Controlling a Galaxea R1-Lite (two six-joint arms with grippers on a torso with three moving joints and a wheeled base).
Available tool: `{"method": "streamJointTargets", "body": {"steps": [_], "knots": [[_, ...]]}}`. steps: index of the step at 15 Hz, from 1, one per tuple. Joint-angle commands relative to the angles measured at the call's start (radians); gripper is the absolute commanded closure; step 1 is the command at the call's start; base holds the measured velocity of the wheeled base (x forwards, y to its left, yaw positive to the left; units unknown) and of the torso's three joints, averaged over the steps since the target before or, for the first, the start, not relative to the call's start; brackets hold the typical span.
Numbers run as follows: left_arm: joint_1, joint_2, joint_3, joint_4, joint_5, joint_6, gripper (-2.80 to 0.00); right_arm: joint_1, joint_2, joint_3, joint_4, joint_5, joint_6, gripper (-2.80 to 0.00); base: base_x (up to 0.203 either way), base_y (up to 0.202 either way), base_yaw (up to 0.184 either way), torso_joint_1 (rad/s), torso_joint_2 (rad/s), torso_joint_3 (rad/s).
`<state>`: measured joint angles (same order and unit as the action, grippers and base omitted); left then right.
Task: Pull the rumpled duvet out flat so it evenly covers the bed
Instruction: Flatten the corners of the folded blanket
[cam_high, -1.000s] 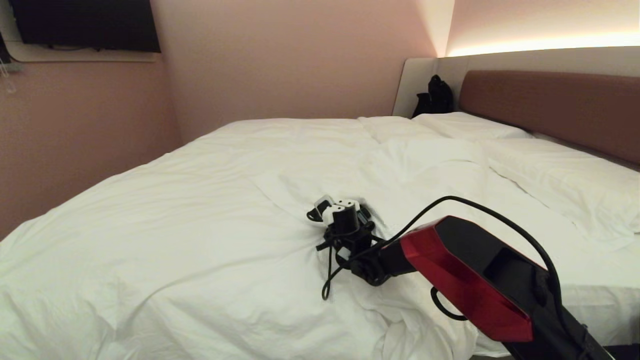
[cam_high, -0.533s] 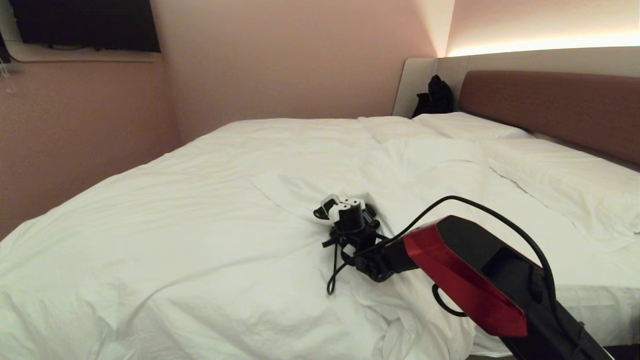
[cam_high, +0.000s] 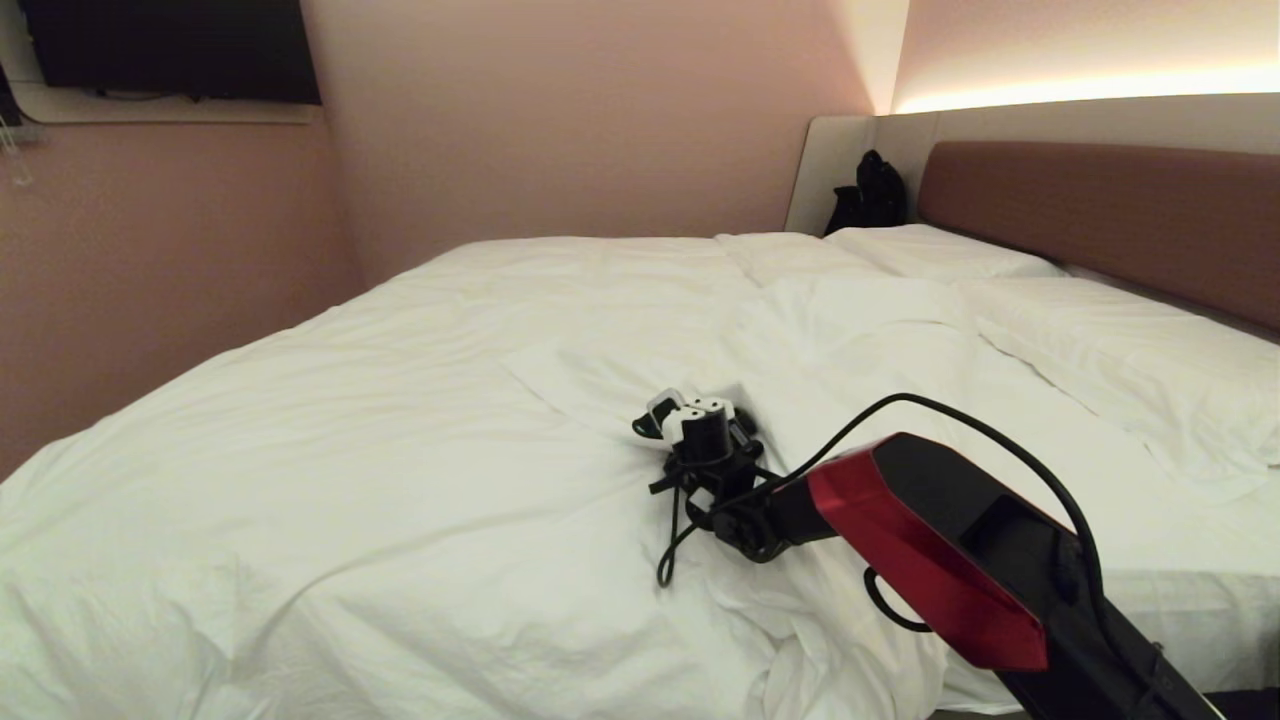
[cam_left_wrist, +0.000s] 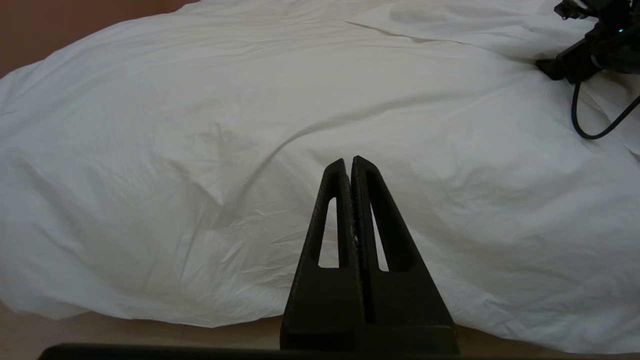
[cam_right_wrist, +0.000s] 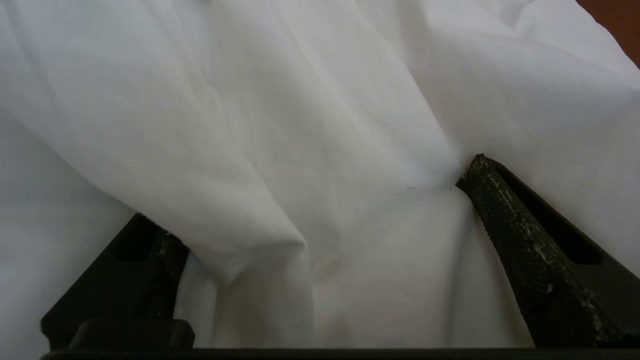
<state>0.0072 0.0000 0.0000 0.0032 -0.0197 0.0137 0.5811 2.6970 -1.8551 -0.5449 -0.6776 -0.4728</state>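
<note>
The white duvet (cam_high: 400, 450) lies rumpled over the bed (cam_high: 1100, 215), with a folded-back flap near the middle. My right gripper (cam_high: 692, 422) points nearly level into that flap on the end of the red and black arm. In the right wrist view the gripper (cam_right_wrist: 320, 200) is open wide, a thick fold of duvet (cam_right_wrist: 250, 125) bulges between its jaws, and one fingertip (cam_right_wrist: 480, 167) presses into the cloth. The other finger is partly hidden under the fold. My left gripper (cam_left_wrist: 350, 161) is shut and empty, parked low by the bed's near edge in front of the duvet (cam_left_wrist: 200, 125).
Two white pillows (cam_high: 1130, 350) (cam_high: 930, 250) lie along the reddish-brown headboard. A black bag (cam_high: 870, 195) stands in the far corner. A dark screen (cam_high: 170, 50) hangs on the pink wall at the left. The arm's black cable (cam_high: 670, 540) loops onto the duvet.
My right gripper has edged slightly to the right and farther away across the duvet, still open. The flap beside it has shifted a little. The left gripper has not moved.
</note>
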Motion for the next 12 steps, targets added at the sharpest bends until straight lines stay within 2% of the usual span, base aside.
{"method": "streamJointTargets", "body": {"steps": [1, 3, 4, 12], "knots": [[0.000, 0.000, 0.000, 0.000, 0.000, 0.000, 0.00, -0.003, 0.007, -0.001, -0.003, -0.004, -0.003, -2.80, 0.000, 0.000, 0.000, 0.000, 0.00, 0.000], [0.000, 0.000, 0.000, 0.000, 0.000, 0.000, 0.00, -0.010, 0.008, -0.001, -0.003, -0.004, -0.003, -2.80, 0.000, 0.000, 0.000, 0.000, 0.00, 0.000], [0.000, 0.000, 0.000, 0.000, 0.000, 0.000, 0.00, -0.012, 0.009, -0.001, -0.003, -0.003, -0.003, 0.00, 0.000, 0.000, 0.000, 0.000, 0.00, 0.000], [0.000, 0.000, 0.000, 0.000, 0.000, 0.000, 0.00, -0.013, 0.015, -0.001, -0.004, -0.002, 0.005, 0.00, 0.000, 0.000, 0.000, 0.000, 0.00, 0.000]]}}
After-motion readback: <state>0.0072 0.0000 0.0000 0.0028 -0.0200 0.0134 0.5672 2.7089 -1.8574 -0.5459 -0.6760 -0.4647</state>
